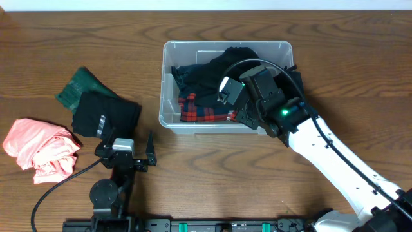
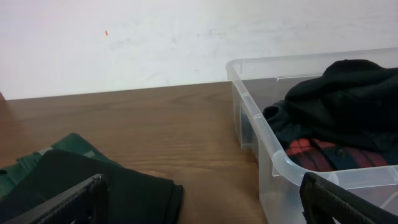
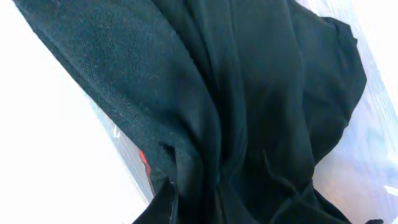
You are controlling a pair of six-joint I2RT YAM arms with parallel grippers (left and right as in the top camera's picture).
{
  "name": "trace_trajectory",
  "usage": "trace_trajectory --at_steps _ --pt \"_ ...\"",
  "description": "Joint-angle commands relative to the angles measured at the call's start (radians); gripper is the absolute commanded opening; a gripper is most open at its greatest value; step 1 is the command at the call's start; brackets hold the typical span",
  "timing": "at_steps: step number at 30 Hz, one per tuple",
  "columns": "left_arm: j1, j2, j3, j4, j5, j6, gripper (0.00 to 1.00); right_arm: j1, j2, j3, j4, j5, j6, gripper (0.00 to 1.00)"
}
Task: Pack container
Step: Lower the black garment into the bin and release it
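Container (image 1: 166, 77) holds black, red-plaid clothes (image 1: 205, 80) — right claw (image 1: 248, 90) grip hidden; left claw (image 1: 126, 147) spread, empty.

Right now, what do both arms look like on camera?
Right arm: white tube links, black joints, a lit green light, a black cable looped over its wrist. Left arm: all black, grey camera block, thin lead trailing.

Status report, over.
Left gripper open, empty, short of the container. Right gripper inside it at dark garment, jaws hidden. Pink cloth, black cloth, green cloth outside, on table.
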Motion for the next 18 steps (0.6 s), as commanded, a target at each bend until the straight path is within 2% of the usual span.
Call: trace_trajectory --at_steps 1,6,10,14,18 --pt "-0.001 -0.005 -0.018 -0.033 0.007 0.021 0.98 -0.002 -0.004 0.014 0.005 0.017 -0.006 0.01" --pt "-0.001 -0.005 -0.018 -0.033 0.007 0.021 0.98 -0.006 -0.004 0.014 0.064 0.007 -0.130 0.01" --pt "-0.001 -0.005 -0.018 -0.033 0.007 0.021 0.98 -0.004 -0.003 0.014 0.153 -0.154 -0.222 0.01" --pt "-0.001 -0.005 -0.018 -0.032 0.007 0.021 0.98 -0.004 0.008 0.014 0.190 -0.314 -0.238 0.01" --pt "-0.001 -0.005 -0.018 -0.033 0.007 0.021 0.98 -0.003 0.054 0.014 0.128 -0.333 -0.241 0.01"
